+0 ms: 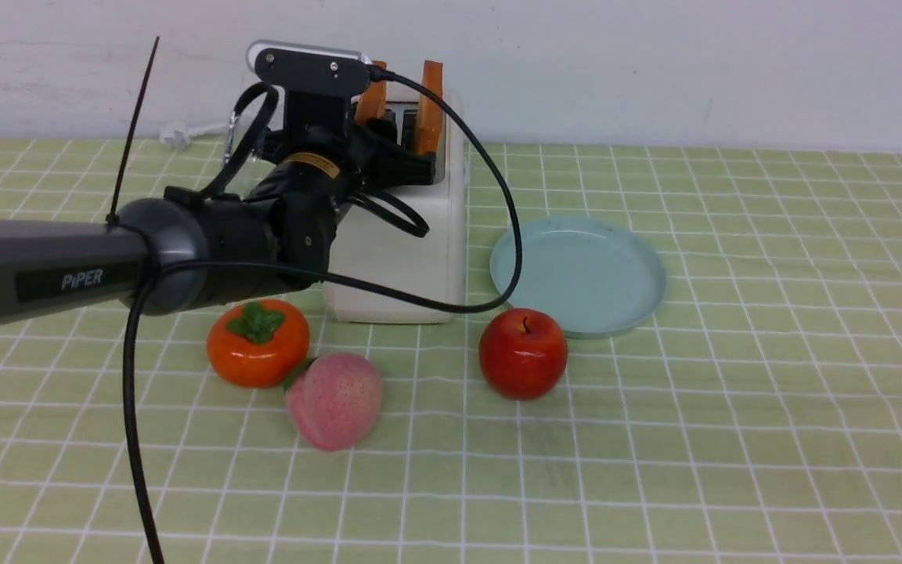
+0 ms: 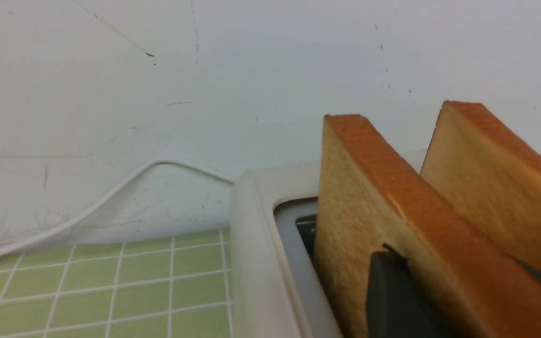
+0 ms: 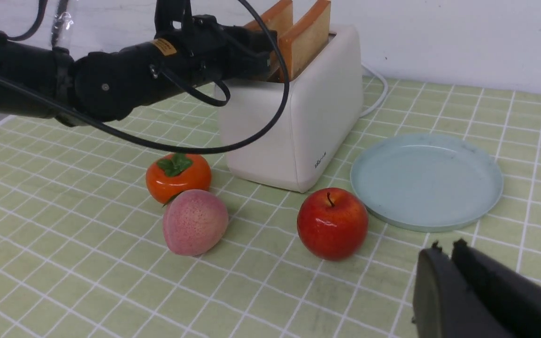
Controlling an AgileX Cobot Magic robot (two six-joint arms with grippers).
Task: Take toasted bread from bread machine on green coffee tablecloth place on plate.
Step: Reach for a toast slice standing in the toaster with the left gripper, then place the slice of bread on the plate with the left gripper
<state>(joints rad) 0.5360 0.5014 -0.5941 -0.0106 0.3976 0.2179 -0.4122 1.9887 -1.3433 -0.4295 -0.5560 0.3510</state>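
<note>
Front view: our left gripper [image 1: 412, 160] straddles the left toast [image 1: 373, 98] standing in the toaster [image 1: 404, 258], left of the plate [image 1: 576, 274]; one finger [image 2: 392, 295] touches its face, but we cannot tell whether it pinches. Our right gripper [image 3: 446, 249], near right, is pressed together.

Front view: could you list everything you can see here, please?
toaster: one, white, at the back
toast slices: two, golden with orange crust, upright in the toaster slots
power cord: one, white, behind the toaster
plate: one, pale blue-green, right of the toaster
apple: one, red, before the plate's left rim
persimmon: one, orange, before the toaster's left corner
peach: one, pink, beside the persimmon
tablecloth: one, yellow-green grid, under everything
left gripper: one, black, at the left toast slice
right gripper: one, black, shut, right edge
</note>
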